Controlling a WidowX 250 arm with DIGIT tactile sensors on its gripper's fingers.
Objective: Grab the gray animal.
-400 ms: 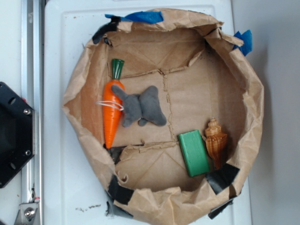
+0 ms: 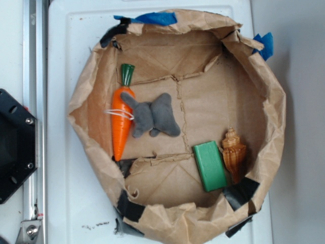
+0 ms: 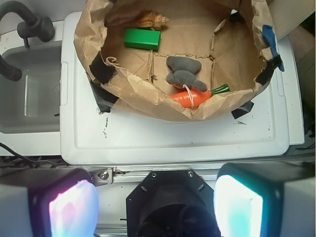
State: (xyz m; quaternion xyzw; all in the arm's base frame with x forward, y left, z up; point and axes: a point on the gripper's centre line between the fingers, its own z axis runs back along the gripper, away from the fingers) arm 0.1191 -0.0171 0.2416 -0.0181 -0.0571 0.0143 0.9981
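The gray animal [image 2: 154,117] is a small gray plush toy lying flat on the floor of a brown paper basin [image 2: 277,117], touching the orange carrot [image 2: 121,124] on its left; a thin white string crosses the carrot. It also shows in the wrist view [image 3: 183,72], far ahead. My gripper [image 3: 155,207] is open and empty, high above the robot base at the near side of the white table, well short of the basin. The gripper is out of the exterior view.
A green block [image 2: 209,165] and a brown seashell [image 2: 234,154] lie at the basin's other side. The basin's crumpled walls stand up all round, with black and blue tape patches. A sink with a dark faucet [image 3: 29,27] lies left of the table. The black robot base [image 2: 12,145] sits beside a metal rail.
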